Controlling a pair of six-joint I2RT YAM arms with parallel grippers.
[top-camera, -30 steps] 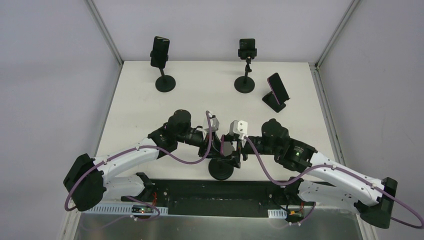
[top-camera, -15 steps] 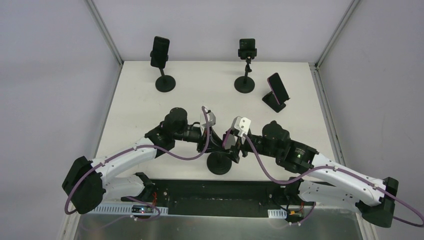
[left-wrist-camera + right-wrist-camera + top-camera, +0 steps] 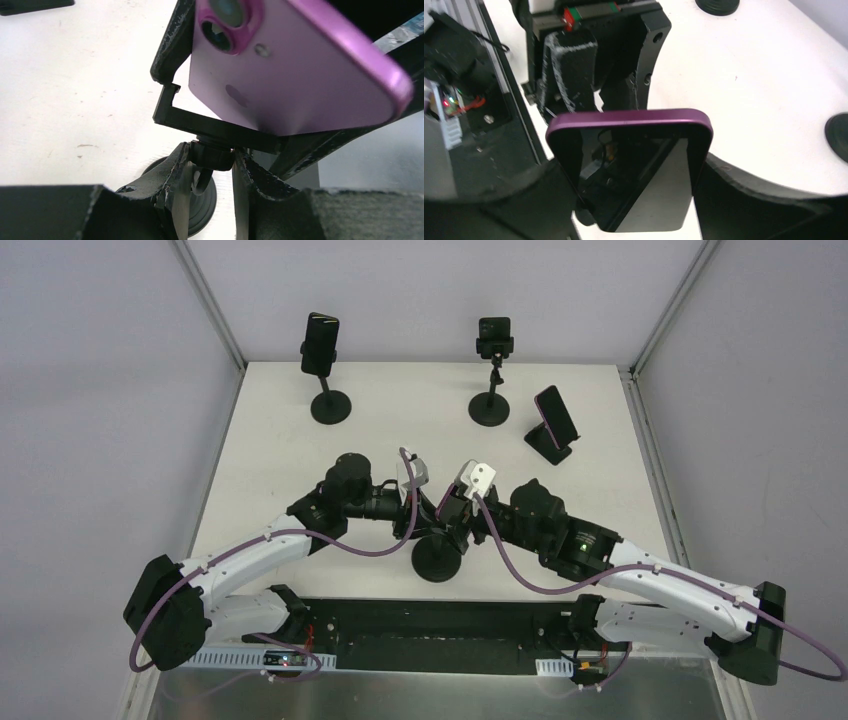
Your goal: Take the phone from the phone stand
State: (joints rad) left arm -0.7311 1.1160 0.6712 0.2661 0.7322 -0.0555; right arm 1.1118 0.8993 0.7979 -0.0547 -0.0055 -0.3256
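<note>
I see a white table point(image 3: 300, 440) inside grey walls, and both arms meet in its near middle part.

The left gripper point(image 3: 212, 162) is closed on the neck of the phone stand point(image 3: 215, 127), just under the black cradle bar; its two fingers point(image 3: 177, 172) press the small joint from both sides. The right gripper point(image 3: 639, 210) holds the phone point(image 3: 624, 170) by its long sides, one dark finger on each side, with the screen facing the wrist camera. The phone is pink-purple and tilted. In the left wrist view its lower edge lies along the cradle bar and one finger of the right gripper touches its side near the camera lens. I cannot tell whether it sits fully in the cradle or is already loose from it.

The round base point(image 3: 437, 560) of the stand is on the table, close to the near edge and the black rail point(image 3: 440, 625).

Beyond the grippers there is bare white surface. Well apart, at the far edge, are a tall stand with a dark phone point(image 3: 321, 345), a second tall stand point(image 3: 494, 340), and to the right a low stand with a phone point(image 3: 553, 420).
</note>
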